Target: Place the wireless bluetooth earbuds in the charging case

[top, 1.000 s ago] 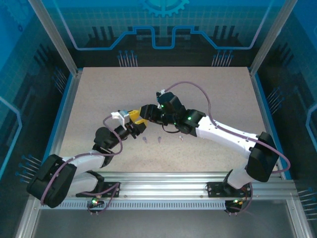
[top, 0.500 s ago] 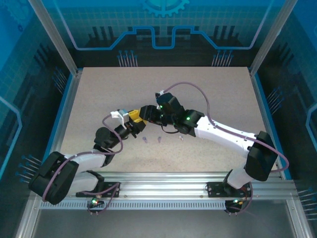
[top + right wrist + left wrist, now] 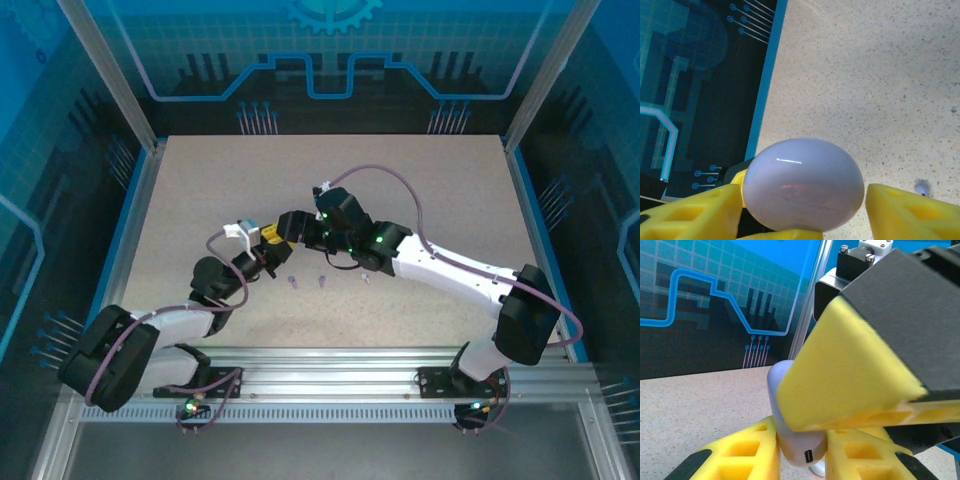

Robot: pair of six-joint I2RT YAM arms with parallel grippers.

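Case (image 3: pixel 802 190): pale purple, rounded, between both claws over the middle of the surface (image 3: pixel 420 190); held well above it; charging port turned toward the left wrist camera.
Left claw (image 3: pixel 799 447): narrow; yellow pads (image 3: pixel 740 457) pressed on either side of the case's lower end; holding the case.
Right claw (image 3: pixel 803 215): wide; set around the case's rounded body with a gap showing on one side; judged not to be gripping.
Lid: no open seam or bud socket to be made out; judged closed, not certain.
Buds (image 3: pixel 322 281): three made out from above, loose in a row on the surface just nearer the arm bases than the claws; two pale purple toward the left, one white toward the right; apart from one another, none touching the case.
Speck (image 3: pixel 922 187): small and blurred, on the surface beside the right claw's finger; perhaps a bud, too soft to tell.
Done: case off the surface and secured in one claw; other claw free for further work.
Left: lid to be opened; each bud to be picked up, turned stem-down and seated in a socket; lid to be shut, if wanted.
Seated so far: none, as far as visible.
Progress: early, by this showing; preparation only, no insertion begun.
Likely hard part: pinching such tiny buds flat off the surface.
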